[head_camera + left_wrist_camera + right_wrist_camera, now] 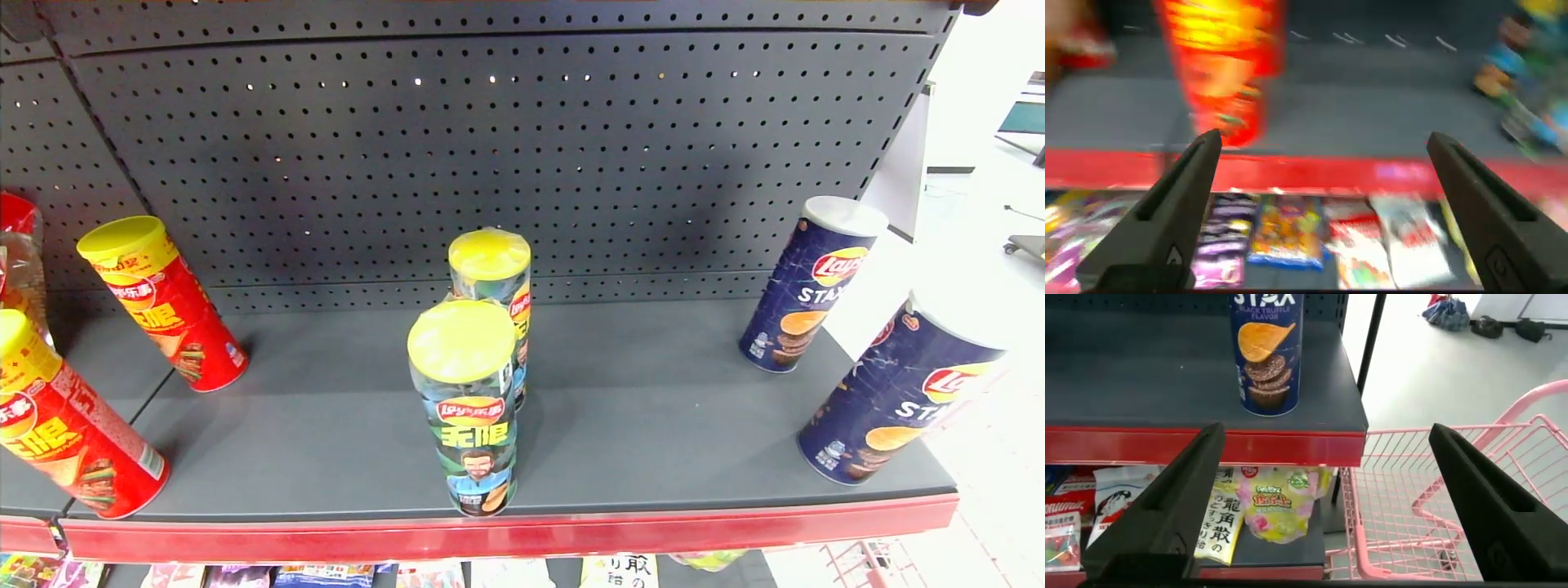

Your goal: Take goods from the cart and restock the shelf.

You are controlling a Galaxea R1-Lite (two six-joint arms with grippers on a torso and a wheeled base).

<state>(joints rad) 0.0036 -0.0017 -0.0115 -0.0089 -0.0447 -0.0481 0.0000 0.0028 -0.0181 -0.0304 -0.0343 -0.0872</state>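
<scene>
On the dark shelf (653,408) stand two green chip cans with yellow lids, one at the front (467,408) and one behind it (494,282). Two red cans stand at the left, front (61,425) and back (163,302). Two blue cans stand at the right, front (898,400) and back (808,286). My left gripper (1323,212) is open and empty, below the shelf's red front edge, facing a red can (1225,73). My right gripper (1323,506) is open and empty, facing the front blue can (1266,351) near the pink cart (1437,506).
Snack bags (1274,510) lie on the lower shelf beneath the red edge (506,535). A perforated back panel (490,155) closes the shelf behind. Bare shelf lies between the green cans and the blue ones. Open floor (1429,367) lies right of the shelf end.
</scene>
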